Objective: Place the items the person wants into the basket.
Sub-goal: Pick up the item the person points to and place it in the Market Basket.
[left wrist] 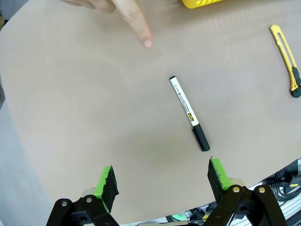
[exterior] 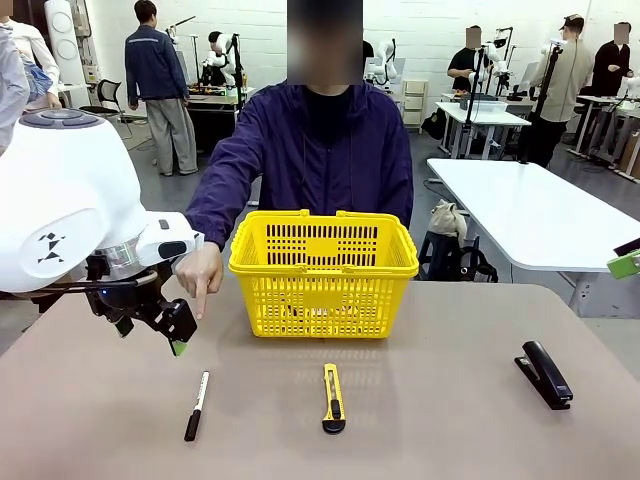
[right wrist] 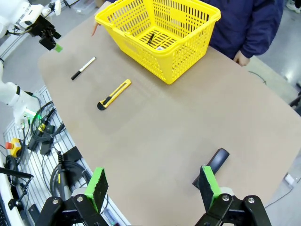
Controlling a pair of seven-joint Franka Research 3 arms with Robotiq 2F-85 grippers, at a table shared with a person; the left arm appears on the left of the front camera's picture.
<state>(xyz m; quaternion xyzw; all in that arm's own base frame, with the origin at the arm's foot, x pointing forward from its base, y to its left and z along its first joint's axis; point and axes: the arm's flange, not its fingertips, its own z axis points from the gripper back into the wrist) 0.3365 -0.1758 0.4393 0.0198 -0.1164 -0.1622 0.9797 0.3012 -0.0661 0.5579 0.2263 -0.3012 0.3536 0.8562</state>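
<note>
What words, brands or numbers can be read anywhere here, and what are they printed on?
No text reads clearly.
On the white marker: black lettering along the barrel and a small yellow label, too small to read.
On the left arm: a black angular emblem on the white shell, no letters.
On the utility knife, the stapler and the basket: no readable print.

white tables [exterior: 520,205] on a grey floor [exterior: 165,185], white wall [exterior: 430,30] behind.

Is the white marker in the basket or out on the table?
Out: the marker lies flat on the table, in front of the basket and apart from it.
</note>
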